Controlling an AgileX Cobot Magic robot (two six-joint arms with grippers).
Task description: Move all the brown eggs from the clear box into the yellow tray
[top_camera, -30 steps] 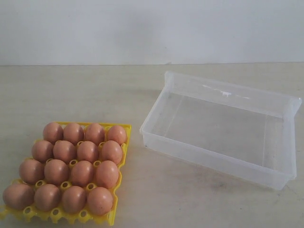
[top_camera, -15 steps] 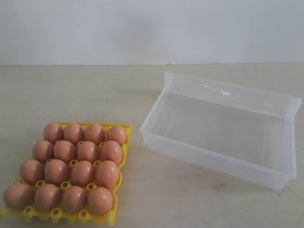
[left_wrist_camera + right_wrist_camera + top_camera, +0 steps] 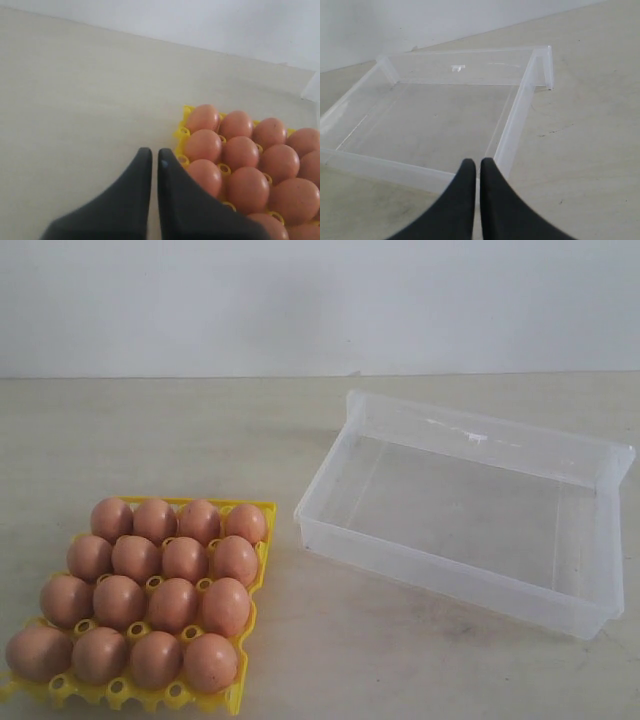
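1. Brown eggs, all sixteen, are sitting in the cups of the yellow tray, just ahead of the left tool and off to one side of its tips. None lie in the clear box, so the job looks not yet begun.
2. Left tool: tips pinched together, nothing between them. Right tool: the same, closed on nothing, with the box wall right ahead of it.
3. Handling, my guess: light, rigid, smooth shells that crack under a hard squeeze (gentle does it). Take one across its middle, from above.
4. The exterior view gives the full four-by-four grid and the bare surface, but no tools. Each wrist view shows its own tool and mostly its own container.
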